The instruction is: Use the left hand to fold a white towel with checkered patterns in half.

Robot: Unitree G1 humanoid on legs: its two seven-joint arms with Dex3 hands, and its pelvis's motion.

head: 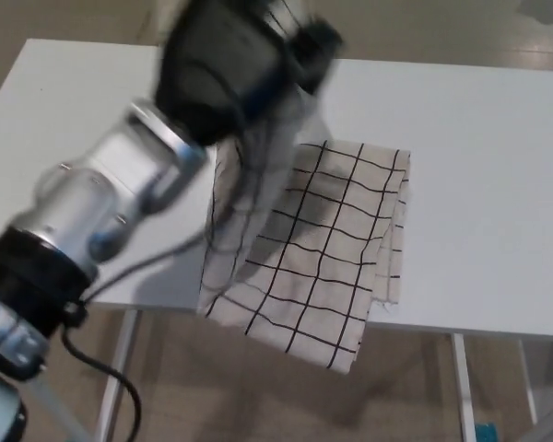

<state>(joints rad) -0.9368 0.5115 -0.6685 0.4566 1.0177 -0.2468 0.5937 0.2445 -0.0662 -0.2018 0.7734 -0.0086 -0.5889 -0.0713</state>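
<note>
White table, towel in left hand

I see the left hand as a bulky matte-black housing, motion-blurred. Behind it my forearm is a silver metal cylinder with rounded bosses and small screws, then a black collar section. A thin black cable loops beneath it.

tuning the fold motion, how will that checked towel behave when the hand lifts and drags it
Probably floppy: the towel sags from the left hand and wrinkles instead of holding a shape. It seems light, since one raised edge carries the hanging part. Its near end droops over the table edge, so it may slide off if tugged.
</note>
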